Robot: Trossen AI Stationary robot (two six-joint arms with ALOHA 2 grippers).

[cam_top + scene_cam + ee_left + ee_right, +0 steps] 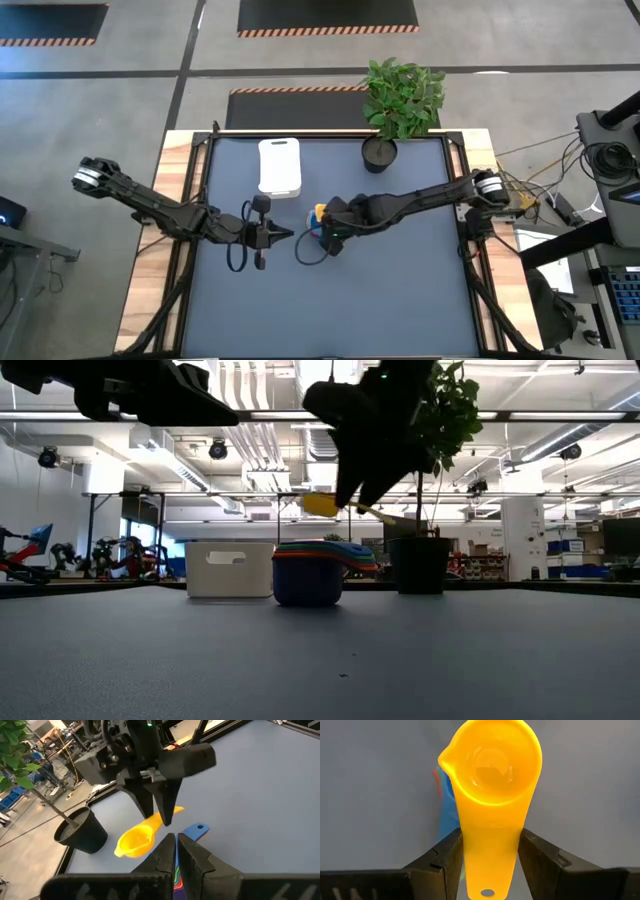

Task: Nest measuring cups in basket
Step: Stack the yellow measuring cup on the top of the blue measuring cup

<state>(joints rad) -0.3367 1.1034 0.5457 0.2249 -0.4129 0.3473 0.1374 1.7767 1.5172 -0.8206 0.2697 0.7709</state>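
- Over the middle of the counter (400, 300), seen from above, my right tool (322, 238) hangs above the stack of cups (316, 224), with the yellow cup (320, 211) showing beside it. My left tool (283, 236) points at it from just beside, its fingers pressed together. The white basket (279, 166) lies well apart toward the far edge, with the plant pot (379, 153) near that same edge. Bare counter stretches wide on the near side.
- At counter level, the stack of cups (308, 572) stands between the basket (229, 568) and the plant pot (420, 564), apart from both. The yellow cup (322, 505) is in the air above the stack, clear of it.
- From my left wrist, my right tool (159, 817) pinches the yellow cup (137, 839) by its handle; the blue handle (194, 831) lies below.
- From my right wrist, my fingers (444, 857) flank the handle of the yellow cup (492, 770), bowl facing up.
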